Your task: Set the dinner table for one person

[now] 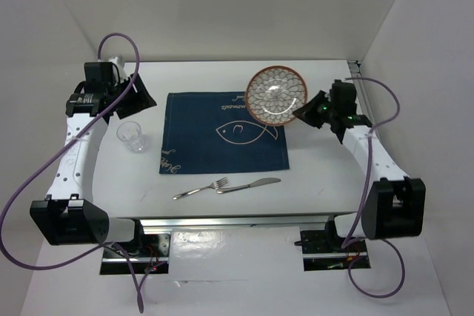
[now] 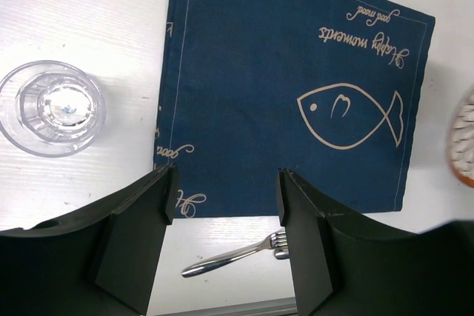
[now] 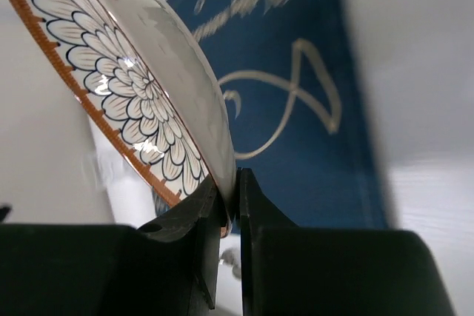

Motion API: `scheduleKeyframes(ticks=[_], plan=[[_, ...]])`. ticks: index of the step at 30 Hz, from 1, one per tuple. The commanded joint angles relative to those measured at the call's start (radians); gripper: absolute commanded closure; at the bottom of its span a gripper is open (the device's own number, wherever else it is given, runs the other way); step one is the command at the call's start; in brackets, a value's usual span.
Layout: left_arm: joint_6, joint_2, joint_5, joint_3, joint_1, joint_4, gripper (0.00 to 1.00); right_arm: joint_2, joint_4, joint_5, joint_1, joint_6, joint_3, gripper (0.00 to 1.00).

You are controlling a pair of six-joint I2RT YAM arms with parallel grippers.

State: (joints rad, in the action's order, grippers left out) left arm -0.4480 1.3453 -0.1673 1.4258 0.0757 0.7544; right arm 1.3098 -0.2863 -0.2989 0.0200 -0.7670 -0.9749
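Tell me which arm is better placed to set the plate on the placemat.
Right. The right gripper is shut on the plate rim, at the far corner of the placemat; the left gripper is open, empty.

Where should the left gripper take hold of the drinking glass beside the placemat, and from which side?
Probably by the wall at its rim, coming straight down from above. The glass stands upright with its mouth open upward, apart from the placemat, so one finger can drop inside and one outside. The left gripper is open and is the nearer one.
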Motion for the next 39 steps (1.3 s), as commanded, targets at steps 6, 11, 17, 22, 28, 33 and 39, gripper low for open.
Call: scheduleKeyframes(ticks=[6,11,17,22,28,33,39], plan=[[0.000,-0.051,-0.012,-0.013,-0.004,-0.007,0.28,0.294,0.216,-0.181,0.256,-0.020,-0.212,1.00],[0.000,-0.069,-0.012,-0.045,-0.004,0.002,0.28,0.428,0.216,-0.213,0.333,-0.029,-0.295,1.00],[0.000,-0.069,0.006,-0.054,-0.004,0.013,0.27,0.503,0.279,-0.248,0.345,-0.080,-0.266,1.00],[0.000,-0.069,0.006,-0.064,-0.004,0.013,0.27,0.568,0.297,-0.325,0.345,-0.109,-0.277,1.00],[0.000,-0.069,0.015,-0.086,-0.004,0.013,0.27,0.598,0.296,-0.326,0.345,-0.118,-0.268,1.00],[0.000,-0.069,0.015,-0.096,-0.004,0.013,0.27,0.598,0.285,-0.303,0.345,-0.118,-0.268,1.00],[0.000,-0.078,0.035,-0.096,-0.004,0.013,0.25,0.628,0.236,-0.278,0.345,-0.109,-0.278,1.00]])
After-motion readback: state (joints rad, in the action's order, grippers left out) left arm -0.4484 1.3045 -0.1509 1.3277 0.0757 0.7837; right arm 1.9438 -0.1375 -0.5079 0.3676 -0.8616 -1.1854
